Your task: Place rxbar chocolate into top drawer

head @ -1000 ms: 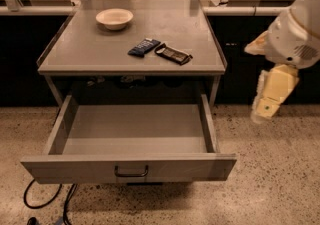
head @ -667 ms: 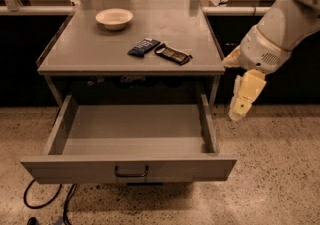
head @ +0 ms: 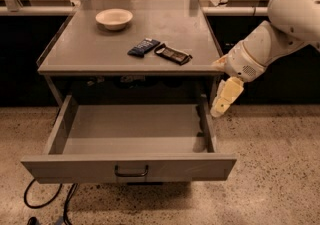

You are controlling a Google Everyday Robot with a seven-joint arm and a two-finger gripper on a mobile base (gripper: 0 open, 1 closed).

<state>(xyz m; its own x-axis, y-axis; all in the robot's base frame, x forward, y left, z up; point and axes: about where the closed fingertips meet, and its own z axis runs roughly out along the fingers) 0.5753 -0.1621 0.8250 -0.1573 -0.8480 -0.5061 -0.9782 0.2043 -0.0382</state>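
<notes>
The rxbar chocolate [head: 173, 54], a flat black-brown wrapped bar, lies on the grey tabletop [head: 100, 46] right of centre. A dark blue wrapped bar [head: 143, 46] lies just left of it. The top drawer [head: 131, 168] stands pulled open below the table, with nothing inside and a dark pull handle at the front centre. My gripper [head: 223, 100] hangs pointing down at the drawer's right side, just off the table's front right corner, below and right of the rxbar. It holds nothing that I can see.
A cream bowl [head: 114, 18] sits at the back left of the tabletop. Black cables [head: 45, 201] lie on the speckled floor at the front left. Counters and table legs stand behind the table.
My arm has swung left, from well right of the table to right beside its front right corner and the drawer's right wall. The bars, bowl and drawer have not moved.
</notes>
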